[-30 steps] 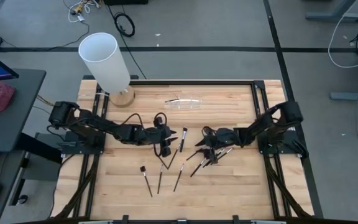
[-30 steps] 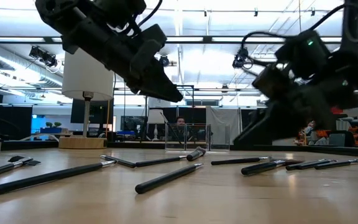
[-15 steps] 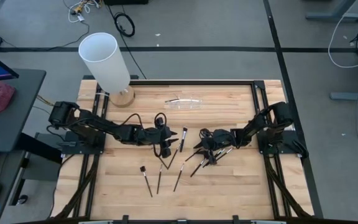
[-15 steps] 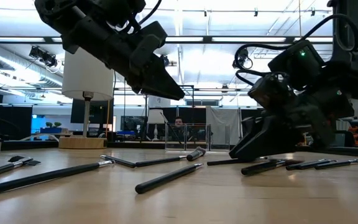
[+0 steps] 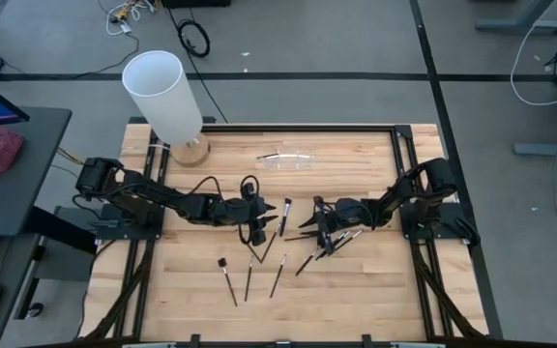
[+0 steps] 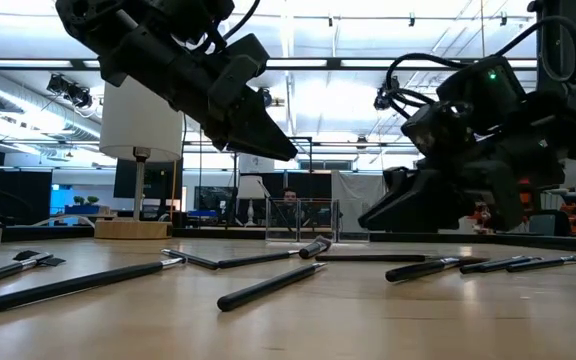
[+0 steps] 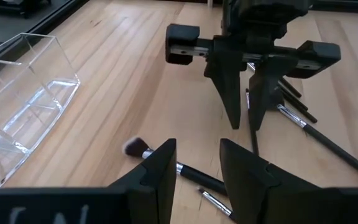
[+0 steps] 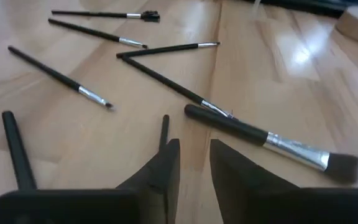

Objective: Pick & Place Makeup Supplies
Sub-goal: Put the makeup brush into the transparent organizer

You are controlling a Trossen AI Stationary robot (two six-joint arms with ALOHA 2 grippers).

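**Sorting barely begun: most brushes on the wood**

High view: the makeup brushes (image 5: 280, 253) lie scattered mid-tabletop, one in the clear organizer (image 5: 285, 160) near the far edge. The left gripper (image 5: 258, 230) hovers over one group; the right gripper (image 5: 315, 228) sits low at another.

Low view: both hang above the table (image 6: 388, 320).

Left wrist view: its fingers (image 7: 157, 171) stand apart, empty.

Right wrist view: its fingers (image 8: 166, 163) stand narrowly apart; one thin handle shows behind the left finger, but I cannot tell if it is gripped.

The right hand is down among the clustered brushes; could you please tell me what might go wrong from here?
1. The brushes under the right hand lie bunched together, so it may catch two or knock neighbours askew.
2. The left hand hangs close by, so the arms might bump if either reaches inward.
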